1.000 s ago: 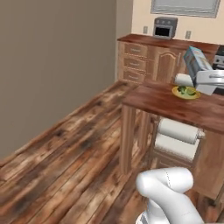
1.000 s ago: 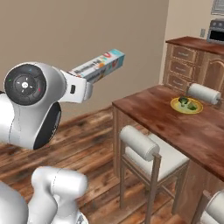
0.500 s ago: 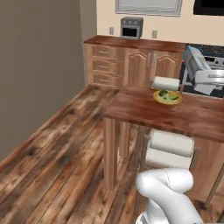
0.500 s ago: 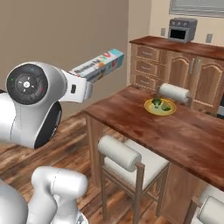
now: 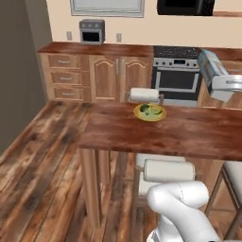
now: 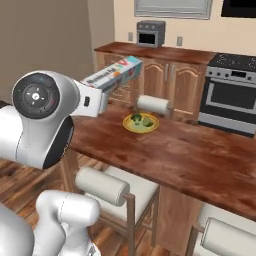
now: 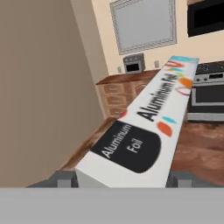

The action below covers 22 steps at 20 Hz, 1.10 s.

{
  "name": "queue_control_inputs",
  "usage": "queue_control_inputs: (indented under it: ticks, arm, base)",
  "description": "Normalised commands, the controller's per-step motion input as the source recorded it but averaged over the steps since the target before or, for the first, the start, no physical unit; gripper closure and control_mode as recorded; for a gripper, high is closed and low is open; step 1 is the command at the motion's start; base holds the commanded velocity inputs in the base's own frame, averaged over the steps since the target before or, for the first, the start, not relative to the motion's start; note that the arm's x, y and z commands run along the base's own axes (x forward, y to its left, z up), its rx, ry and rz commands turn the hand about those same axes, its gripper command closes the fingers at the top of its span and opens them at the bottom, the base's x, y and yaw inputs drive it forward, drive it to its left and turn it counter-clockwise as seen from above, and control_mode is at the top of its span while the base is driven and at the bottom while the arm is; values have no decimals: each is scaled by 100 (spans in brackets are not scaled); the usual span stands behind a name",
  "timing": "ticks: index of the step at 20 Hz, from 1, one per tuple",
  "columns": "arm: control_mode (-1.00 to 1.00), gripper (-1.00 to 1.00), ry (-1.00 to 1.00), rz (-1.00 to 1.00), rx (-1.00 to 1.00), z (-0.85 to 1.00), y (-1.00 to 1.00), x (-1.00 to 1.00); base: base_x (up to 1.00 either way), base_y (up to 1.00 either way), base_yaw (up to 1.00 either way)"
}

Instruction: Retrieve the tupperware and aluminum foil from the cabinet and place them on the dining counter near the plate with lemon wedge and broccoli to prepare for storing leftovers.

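**Operator:** State the hand condition and the load position.

**Technician:** The hand [image 7: 120, 186] is clamped across one end of the aluminum foil box [image 6: 112, 73]. The box projects straight forward from the fingers, raised above the near edge of the dining tabletop [image 6: 200, 155].

**Operator:** Where is the target?

**Technician:** The yellow plate [image 6: 141, 123] with broccoli [image 5: 144, 108] lies ahead of and below the hand, on the tabletop, just beside a stool cushion [image 6: 153, 105].

**Operator:** Failure risks?

**Technician:** The grip is at one end, so the long box can pivot or slip during a swing. Its free end can sweep the plate or strike the tabletop edge on descent. Releasing too high lets it tumble.
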Motion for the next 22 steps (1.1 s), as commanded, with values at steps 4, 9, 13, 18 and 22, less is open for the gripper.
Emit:
queue_control_inputs:
  ticks: [4, 9, 13, 18, 22]
  arm:
    - [100, 100, 0, 0, 0, 0, 0, 0]
    - [100, 100, 0, 0, 0, 0, 0, 0]
    - [100, 100, 0, 0, 0, 0, 0, 0]
    - [100, 100, 0, 0, 0, 0, 0, 0]
    - [-100, 100, 0, -4, 0, -3, 11, 43]
  base:
    - [65, 8, -41]
    - [60, 29, -37]
    - [53, 35, -34]
    - [52, 36, -16]
    - [0, 0, 0]
